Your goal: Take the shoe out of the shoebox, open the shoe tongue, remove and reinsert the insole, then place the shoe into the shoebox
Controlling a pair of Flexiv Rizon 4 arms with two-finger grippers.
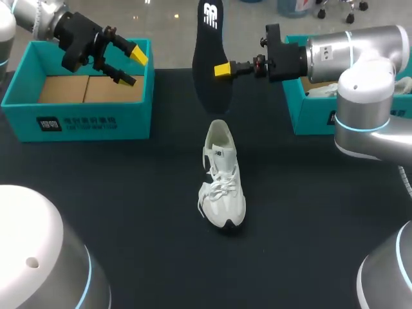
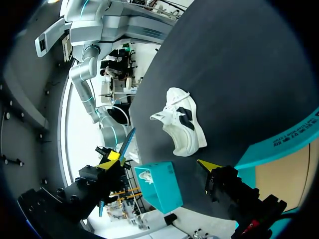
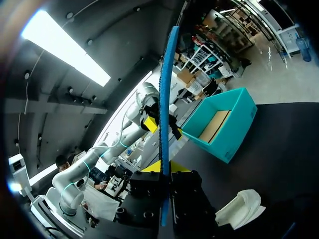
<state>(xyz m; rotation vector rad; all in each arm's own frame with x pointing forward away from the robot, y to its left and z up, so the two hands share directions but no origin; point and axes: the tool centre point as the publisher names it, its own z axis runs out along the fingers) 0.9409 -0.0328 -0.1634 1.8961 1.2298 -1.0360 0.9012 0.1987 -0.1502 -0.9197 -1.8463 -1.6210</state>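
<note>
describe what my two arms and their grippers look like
The left arm and right arm are smooth silver-grey tubes with rounded joints; light-blue rings glow at the right arm's joints. The left gripper and right gripper are black and angular, each with two slim fingers tipped bright yellow.

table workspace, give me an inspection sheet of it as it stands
surface: black table, dark and even
job's things: white shoe upright mid-table, out of the box; black insole held in the air; teal shoebox at left, open, cardboard floor showing
clutter: second teal box at right, something white inside
grippers: left gripper open over the shoebox; right gripper shut on the insole
cables: pale ones along the arms
surroundings: shiny floor with chair bases beyond the table, busy lab with shelves
</note>
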